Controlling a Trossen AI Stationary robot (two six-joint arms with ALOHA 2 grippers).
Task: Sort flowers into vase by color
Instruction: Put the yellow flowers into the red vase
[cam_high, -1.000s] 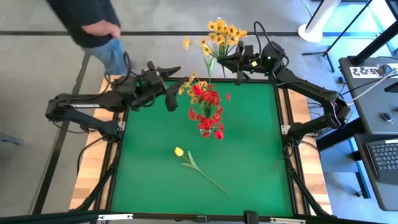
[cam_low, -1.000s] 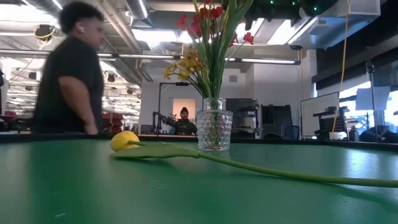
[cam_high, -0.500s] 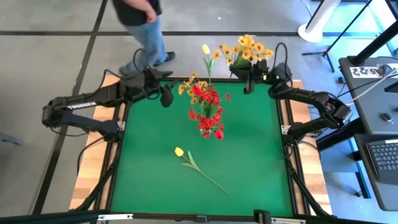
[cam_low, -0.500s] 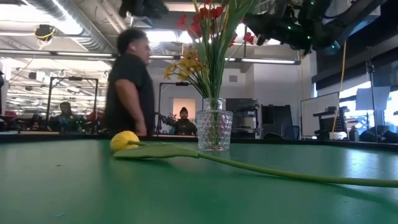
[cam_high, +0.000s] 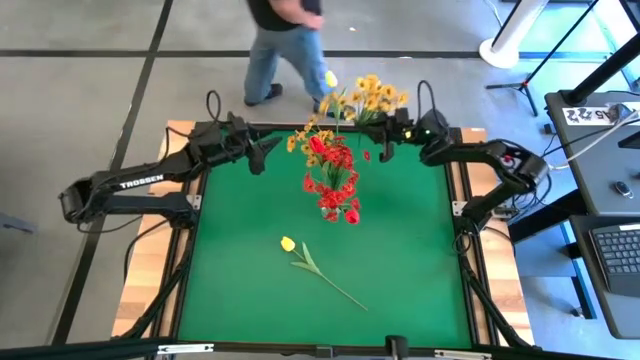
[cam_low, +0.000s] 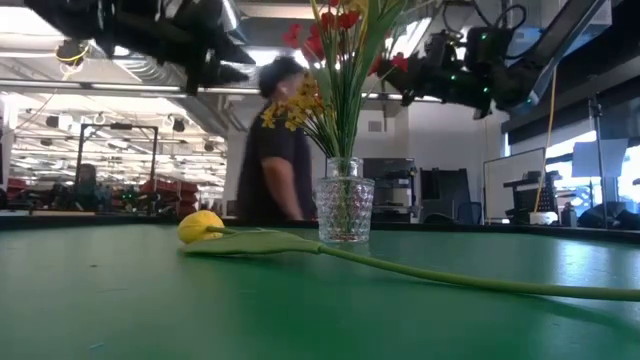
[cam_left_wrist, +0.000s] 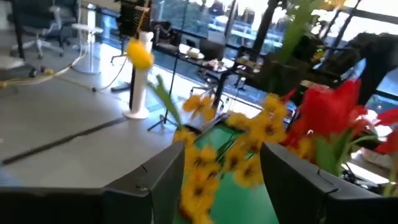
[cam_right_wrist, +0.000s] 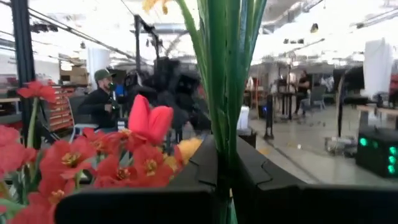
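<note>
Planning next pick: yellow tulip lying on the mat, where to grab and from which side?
Grip the yellow tulip from straight above, mid-stem just past the leaves, jaws across the stem: it lies flat and diagonal, with open mat on both sides. Avoid the soft head.

Swung back toward the bench's far edge: right gripper (cam_high: 385, 133), clamped on a bunch of yellow flowers (cam_high: 365, 97) that a second ago stood farther left, then half a second ago farther right near the far corner. Bunch now hanging just beyond the far rim, close beside the red flowers (cam_high: 330, 170). Pulled away from the glass vase (cam_low: 344, 208): left gripper (cam_high: 262, 152), fingers spread and empty, drawn back and leftward to the far-left part of the bench, arm stretched flatter along that side. Walked left to right behind the bench: a person (cam_high: 285, 40), now passing directly behind the vase in the low view.
</note>
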